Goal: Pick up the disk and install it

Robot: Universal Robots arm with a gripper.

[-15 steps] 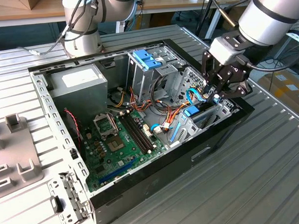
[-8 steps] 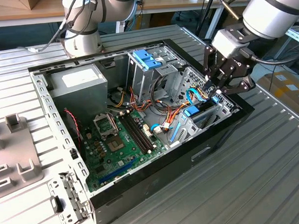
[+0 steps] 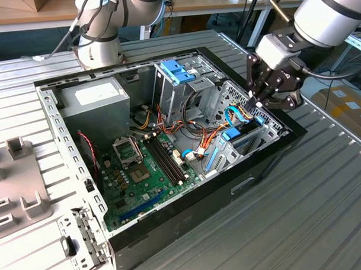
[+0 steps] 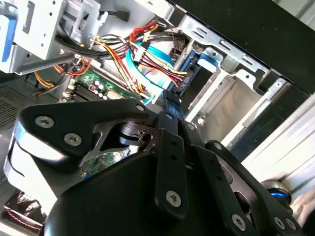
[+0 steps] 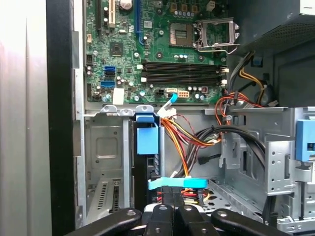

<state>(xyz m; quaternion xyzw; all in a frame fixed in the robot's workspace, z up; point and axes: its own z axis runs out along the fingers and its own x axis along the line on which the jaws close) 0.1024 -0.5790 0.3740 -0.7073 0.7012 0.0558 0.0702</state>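
Note:
The disk [image 3: 247, 142] stands on edge in a bay at the front corner of the open computer case [image 3: 81, 192], on the exterior view's right. Its blue rail tab [image 5: 147, 140] caps the dark disk edge [image 5: 145, 179]. In the second wrist view the disk [image 4: 196, 87] sits under a blue rail [image 4: 207, 60]. My gripper [image 3: 255, 103] hovers just above that bay, fingers shut together and nothing between them. In the first wrist view the gripper [image 5: 173, 195] meets a light-blue flat cable [image 5: 178, 183] beside the disk. The second wrist view has the gripper [image 4: 169, 96] by the same cable bundle.
Inside the case lie a green motherboard [image 3: 147, 167], a grey power supply [image 3: 97, 103] and a metal drive cage with a light-blue top [image 3: 177, 72]. Red, yellow and orange wires [image 5: 193, 133] run beside the bay. Grey fixtures [image 3: 16, 179] sit on the ribbed table at the exterior view's left.

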